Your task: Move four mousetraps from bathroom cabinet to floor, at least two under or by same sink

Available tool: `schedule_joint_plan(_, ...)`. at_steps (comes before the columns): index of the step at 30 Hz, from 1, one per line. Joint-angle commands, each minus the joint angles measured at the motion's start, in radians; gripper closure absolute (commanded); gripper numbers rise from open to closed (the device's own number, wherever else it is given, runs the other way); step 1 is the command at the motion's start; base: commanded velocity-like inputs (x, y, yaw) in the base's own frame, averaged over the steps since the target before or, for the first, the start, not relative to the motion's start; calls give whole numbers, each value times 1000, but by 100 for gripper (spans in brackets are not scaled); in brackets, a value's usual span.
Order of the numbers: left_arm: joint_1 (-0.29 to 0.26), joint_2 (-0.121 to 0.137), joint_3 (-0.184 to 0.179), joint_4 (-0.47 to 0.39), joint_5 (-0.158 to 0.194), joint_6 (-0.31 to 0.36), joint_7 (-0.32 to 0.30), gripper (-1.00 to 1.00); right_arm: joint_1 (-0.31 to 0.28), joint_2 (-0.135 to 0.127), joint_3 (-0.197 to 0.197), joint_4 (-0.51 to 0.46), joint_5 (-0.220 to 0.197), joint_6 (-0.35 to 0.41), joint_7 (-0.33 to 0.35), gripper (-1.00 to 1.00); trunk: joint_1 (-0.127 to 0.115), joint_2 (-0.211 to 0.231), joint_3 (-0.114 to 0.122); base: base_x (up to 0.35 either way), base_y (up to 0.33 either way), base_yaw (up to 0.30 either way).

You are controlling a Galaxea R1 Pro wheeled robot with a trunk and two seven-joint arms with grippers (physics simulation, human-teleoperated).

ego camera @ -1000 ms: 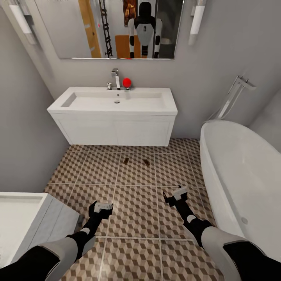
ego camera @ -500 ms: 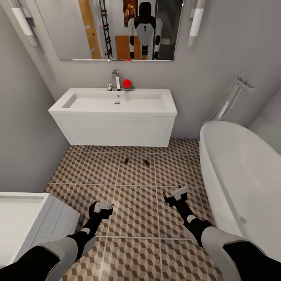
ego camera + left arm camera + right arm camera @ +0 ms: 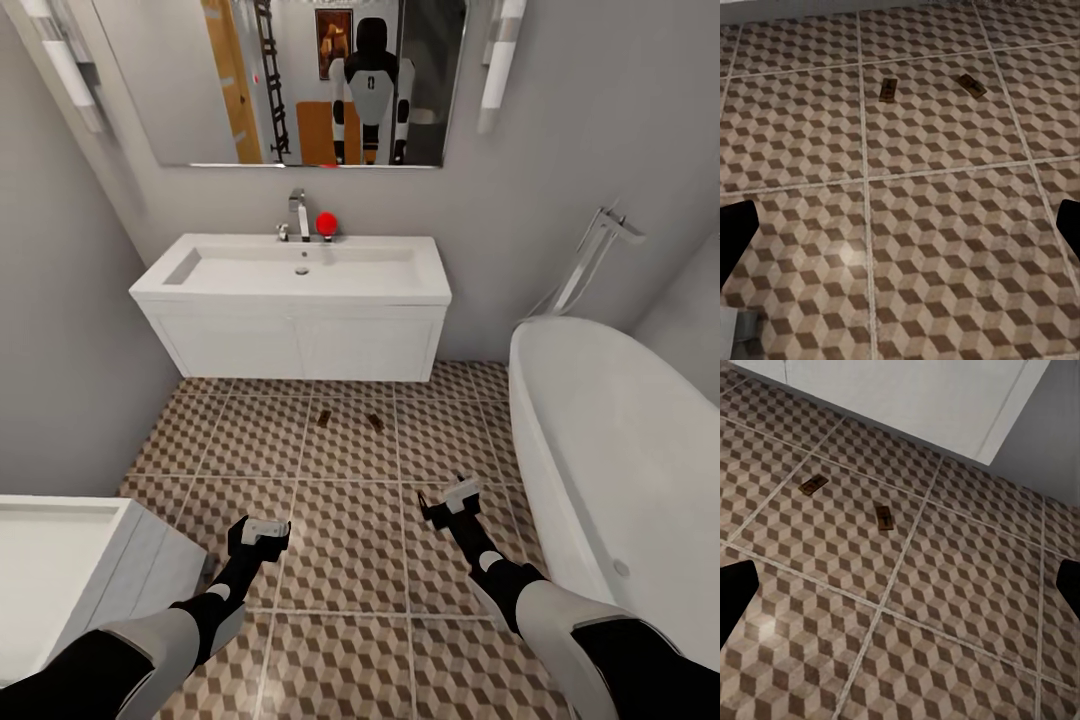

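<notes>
Two mousetraps lie flat on the floor, near each other and just in front of the white vanity under the sink; the other two are not on this stretch of tile; left gripper and right gripper hang low over the tiles, both with jaws spread wide and holding nothing; in the wrist views the dark fingertips sit at the far edges with bare tile between; the likely next step is a trip to fetch the remaining pair; the risk I judge is the base or an arm sweeping over the traps on a turn and knocking them away from the sink; the tub at the right also crowds that turn
</notes>
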Motion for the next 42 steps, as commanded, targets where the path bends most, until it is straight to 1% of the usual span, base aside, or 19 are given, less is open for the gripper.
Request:
schedule_joint_plan(1,-2,-1,-9,4,5,-6,2,-100,-1,0,8,2,5,-1,-10,-100,-3,6,4,0,0,0)
schedule_joint_plan(19,-1,-2,-9,4,5,-6,2,-100,-1,0,8,2,5,-1,-11,-100,-72,132,89,0,0,0)
schedule_joint_plan(42,0,-2,-9,4,5,-6,2,-100,-1,0,8,2,5,-2,-11,-100,-72,132,126,0,0,0)
